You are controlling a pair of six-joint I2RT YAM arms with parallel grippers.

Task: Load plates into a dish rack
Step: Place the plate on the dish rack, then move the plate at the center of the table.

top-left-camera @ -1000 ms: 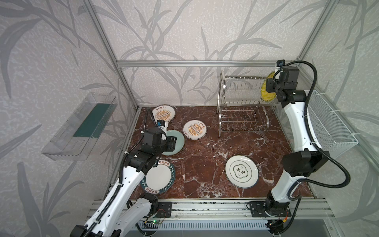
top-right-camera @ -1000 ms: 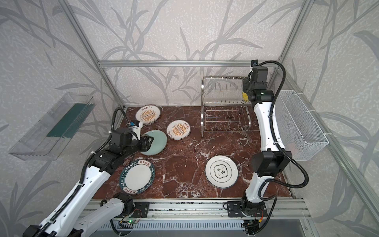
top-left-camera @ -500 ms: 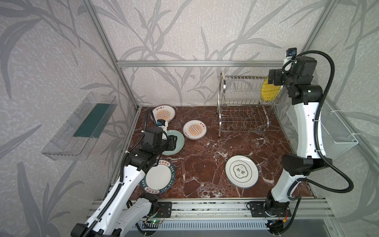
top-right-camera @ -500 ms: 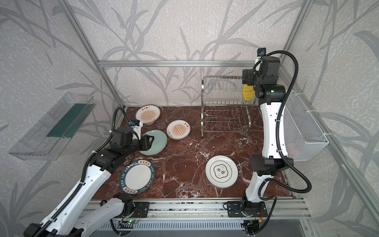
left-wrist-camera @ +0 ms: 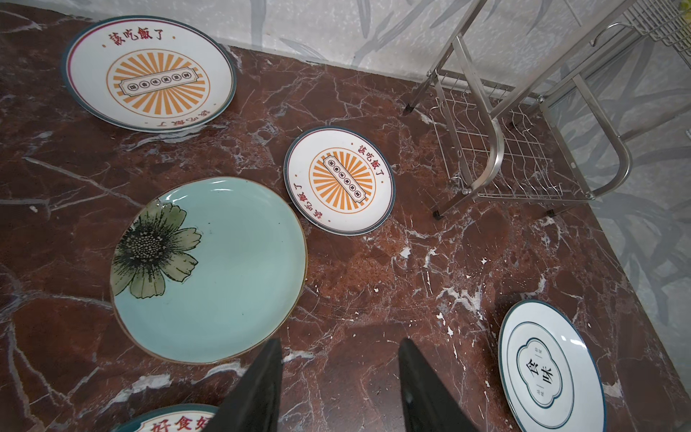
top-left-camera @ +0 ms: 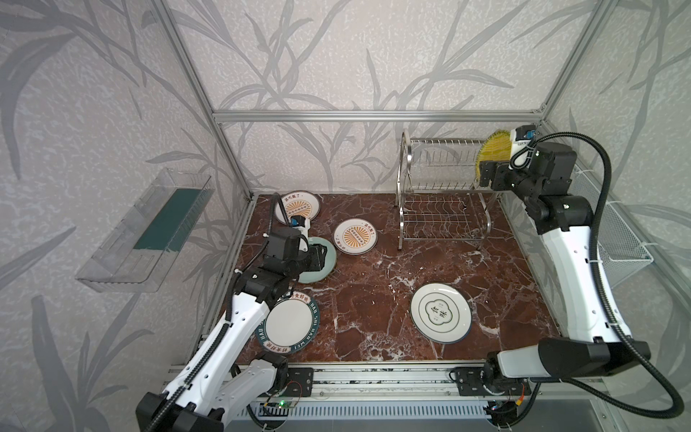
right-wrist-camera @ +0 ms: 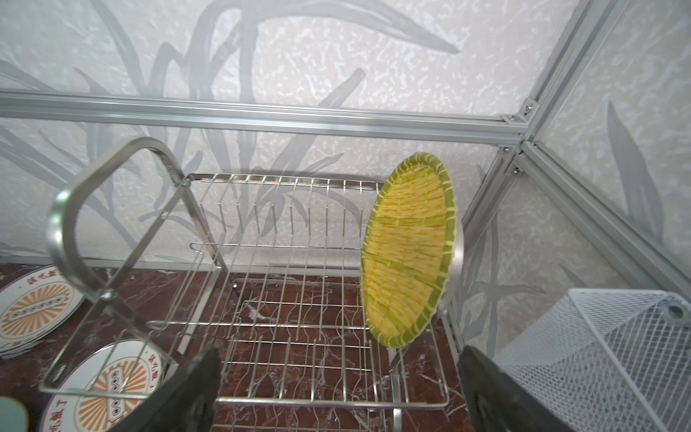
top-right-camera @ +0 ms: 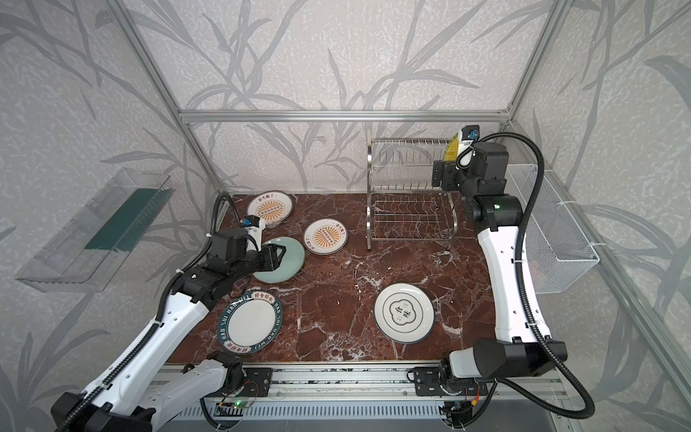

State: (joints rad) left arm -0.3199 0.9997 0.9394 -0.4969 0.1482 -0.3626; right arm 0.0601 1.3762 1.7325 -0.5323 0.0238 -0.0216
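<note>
The steel dish rack (top-left-camera: 443,194) stands at the back right. A yellow woven-look plate (right-wrist-camera: 409,247) stands upright at the right end of its upper tier. My right gripper (right-wrist-camera: 340,351) is open just in front of that plate and holds nothing. On the marble lie two sunburst plates (top-left-camera: 299,207) (top-left-camera: 355,236), a pale green plate (left-wrist-camera: 224,269), a teal-lettered plate (top-left-camera: 289,323) and a cloud-outline plate (top-left-camera: 440,317). My left gripper (left-wrist-camera: 340,342) hovers open at the pale green plate's edge, with bare marble between its fingers.
A white mesh basket (top-left-camera: 613,239) hangs on the right wall beside the right arm. A clear plastic tray (top-left-camera: 149,228) hangs on the left wall. Aluminium frame posts run along the back and the corners.
The right gripper has opened and drawn back from the yellow plate, which stays standing in the rack. The left arm has barely moved.
</note>
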